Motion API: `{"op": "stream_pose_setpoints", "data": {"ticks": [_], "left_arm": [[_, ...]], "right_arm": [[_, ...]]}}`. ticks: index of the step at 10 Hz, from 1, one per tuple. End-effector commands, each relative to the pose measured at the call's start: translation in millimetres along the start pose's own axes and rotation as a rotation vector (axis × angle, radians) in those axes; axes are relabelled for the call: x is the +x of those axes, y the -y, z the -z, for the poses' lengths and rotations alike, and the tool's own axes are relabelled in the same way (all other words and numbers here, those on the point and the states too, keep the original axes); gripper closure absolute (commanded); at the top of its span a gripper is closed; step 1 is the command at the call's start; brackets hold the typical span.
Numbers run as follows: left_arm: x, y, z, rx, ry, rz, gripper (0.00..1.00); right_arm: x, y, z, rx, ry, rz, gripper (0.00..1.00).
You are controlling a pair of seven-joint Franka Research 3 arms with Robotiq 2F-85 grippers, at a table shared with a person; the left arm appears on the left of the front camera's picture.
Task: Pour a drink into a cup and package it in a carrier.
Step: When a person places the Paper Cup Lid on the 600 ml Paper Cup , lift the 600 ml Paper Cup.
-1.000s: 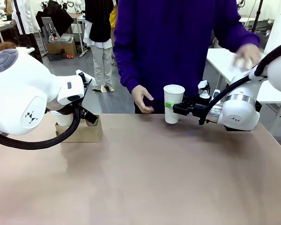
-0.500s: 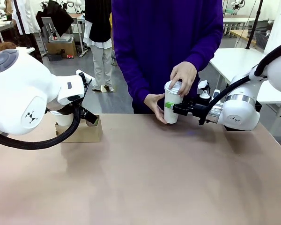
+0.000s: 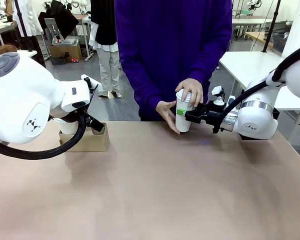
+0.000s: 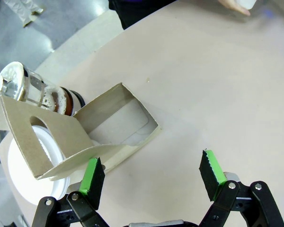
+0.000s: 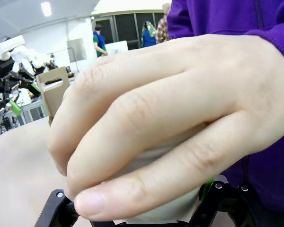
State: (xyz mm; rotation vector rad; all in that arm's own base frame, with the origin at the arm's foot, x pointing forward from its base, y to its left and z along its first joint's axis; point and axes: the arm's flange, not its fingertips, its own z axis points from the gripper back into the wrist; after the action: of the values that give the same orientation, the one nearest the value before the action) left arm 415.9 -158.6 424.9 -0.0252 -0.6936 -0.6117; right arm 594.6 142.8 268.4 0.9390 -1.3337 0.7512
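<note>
1. Right jaws: clenched on the cup (image 3: 183,119) from the side. The grip is the same as 1 second ago.
2. Cup: upright at the far edge of the counter (image 3: 150,190). I cannot tell whether its base rests there. 1 second ago its mouth was open; now it is covered.
3. Person's upper hand (image 3: 191,91): 1 second ago it was off to the far right holding something white. Now it lies over the cup's rim, fingers wrapped down the wall.
4. Person's lower hand (image 3: 167,113): it was loose just beside the cup. Now it is braced against the cup's side, opposite the jaws.
5. Judgement: a lid is probably being pressed on, though the palm hides it. Pouring looks done, and packaging is still to come.
6. Left jaws: released, spread wide and empty, hovering low just beside the carrier (image 4: 114,130). No change in the last second.
7. Carrier: on the robot's left side of the counter, well apart from the cup, with 1 bay showing empty. The glass pot (image 4: 31,90) stands just behind it.
</note>
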Motion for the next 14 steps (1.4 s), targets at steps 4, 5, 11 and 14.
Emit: {"op": "stream_pose_setpoints", "data": {"ticks": [4, 5, 11, 14], "left_arm": [[-0.5, -0.6, -1.4, 0.001, 0.003, -0.001, 0.00], [-0.5, -0.6, -1.4, 0.001, 0.003, -0.001, 0.00], [-0.5, -0.6, -1.4, 0.001, 0.003, -0.001, 0.00], [-0.5, -0.6, -1.4, 0.001, 0.003, -0.001, 0.00]], "right_arm": [[2.5, -2.6, 4.3, -0.003, 0.005, -0.001, 0.16], [2.5, -2.6, 4.3, -0.003, 0.005, -0.001, 0.16], [2.5, -2.6, 4.3, -0.003, 0.005, -0.001, 0.16], [2.5, -2.6, 4.3, -0.003, 0.005, -0.001, 0.16]]}}
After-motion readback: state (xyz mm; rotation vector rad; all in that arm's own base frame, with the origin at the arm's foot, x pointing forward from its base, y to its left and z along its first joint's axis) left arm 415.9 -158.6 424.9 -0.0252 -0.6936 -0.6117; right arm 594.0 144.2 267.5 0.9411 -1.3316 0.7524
